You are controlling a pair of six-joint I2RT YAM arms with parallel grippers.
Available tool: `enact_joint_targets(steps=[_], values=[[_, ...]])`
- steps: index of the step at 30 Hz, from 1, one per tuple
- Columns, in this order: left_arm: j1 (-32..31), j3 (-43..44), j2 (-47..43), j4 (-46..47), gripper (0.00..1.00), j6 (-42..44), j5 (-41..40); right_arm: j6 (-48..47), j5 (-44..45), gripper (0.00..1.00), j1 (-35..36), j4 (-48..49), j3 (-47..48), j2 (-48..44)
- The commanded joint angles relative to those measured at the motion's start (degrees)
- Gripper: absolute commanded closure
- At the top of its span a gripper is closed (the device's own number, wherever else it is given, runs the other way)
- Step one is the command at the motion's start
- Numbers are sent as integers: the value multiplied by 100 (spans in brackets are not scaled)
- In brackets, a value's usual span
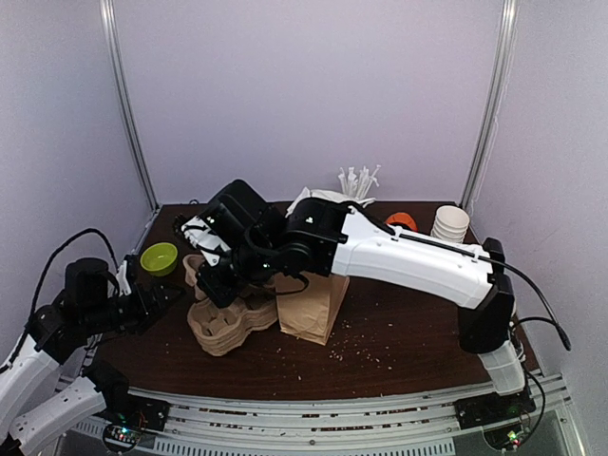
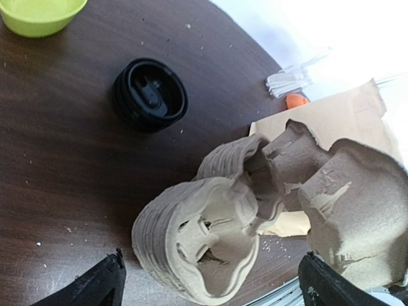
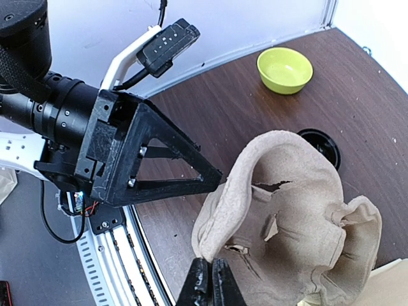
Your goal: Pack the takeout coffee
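Table (image 1: 399, 351), dark wood, top view: right arm reaches across to the left side, right gripper (image 1: 217, 283) raised above the carrier stack (image 1: 223, 328), its fingers too small to read here. Left gripper (image 1: 171, 296) is just beside the stack's left edge. The paper bag (image 1: 312, 306) stands upright, touching the stack's right side. The green bowl (image 1: 159, 257) is at the left and the white cups (image 1: 449, 224) are at the far right.

Left wrist view: the left fingertips (image 2: 102, 284) are spread wide at the bottom corners and hold nothing, with the stack between them. The takeout coffee (image 2: 150, 94) stands upright on bare table with its lid on, between bowl and stack and touching neither. The top view hides it behind the right arm. The bag is partly washed out by glare.

Right wrist view: the right fingers are pressed together, pinching the rim of the top carrier (image 3: 287, 217). Much of the coffee's lid shows past the carrier's far edge. The left gripper's black frame fills the left of the view.
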Motion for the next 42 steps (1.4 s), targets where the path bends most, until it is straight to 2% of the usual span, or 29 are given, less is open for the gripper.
enact_joint_targets(steps=[1, 12, 21, 30, 42], values=[[39, 422, 0, -21, 2, 203, -265, -89, 253, 100, 3, 148, -112, -268], [37, 1632, 412, -180, 2, 526, -418, -790, 478, 100, 126, 178, -425, -668], [43, 2133, 1130, 78, 3, 832, 754, -2010, 1476, 100, 682, 461, -1084, -1064], [41, 2252, 1408, 305, 11, 976, 1624, -2457, 2224, 100, 923, 632, -1497, -1151], [40, 2134, 1570, 297, 31, 1242, 1890, -2664, 2579, 100, 979, 647, -1559, -1105]])
